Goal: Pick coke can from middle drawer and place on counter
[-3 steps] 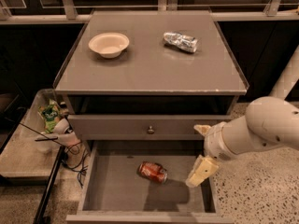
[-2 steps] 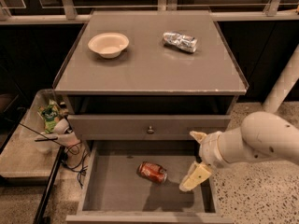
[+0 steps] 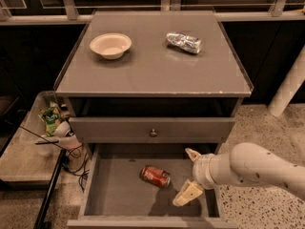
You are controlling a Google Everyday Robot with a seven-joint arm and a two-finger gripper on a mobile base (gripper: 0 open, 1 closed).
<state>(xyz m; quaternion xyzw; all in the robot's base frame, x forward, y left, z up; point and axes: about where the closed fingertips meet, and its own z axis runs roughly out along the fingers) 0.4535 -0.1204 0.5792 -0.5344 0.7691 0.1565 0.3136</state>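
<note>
Counter (image 3: 152, 78): big grey top. A bowl (image 3: 110, 45) and a crinkled silver packet (image 3: 184, 42) sit toward the back, and the front half is bare, so I'd use that as the drop zone.

Middle drawer (image 3: 114, 197): pulled out below the knobbed drawer front (image 3: 153, 128). It has a flat grey floor and low walls.

Gripper (image 3: 189, 174): my arm comes in from the right. The gripper is low over the right part of the drawer with the jaws spread wide and nothing between them. One finger points toward the drawer's back, the other toward its front.

Coke can (image 3: 155, 176): lying on its side near the middle of the drawer floor, just left of the gripper and not touching it. Its long axis runs slightly diagonal.

Handling, my read:
- It's thin-walled metal, so it's light and dents if over-squeezed (I can't tell if it's full or empty). Moderate clamp only.
- The painted skin is smooth and will slip under a weak pinch.
- On its side it will roll if one finger nudges it first, so both pads should meet it together.
- I'd grip across the mid-body on the curved wall, not the metal ends. The finger line already sits roughly across the can's axis, so it needs little rotation.
</note>
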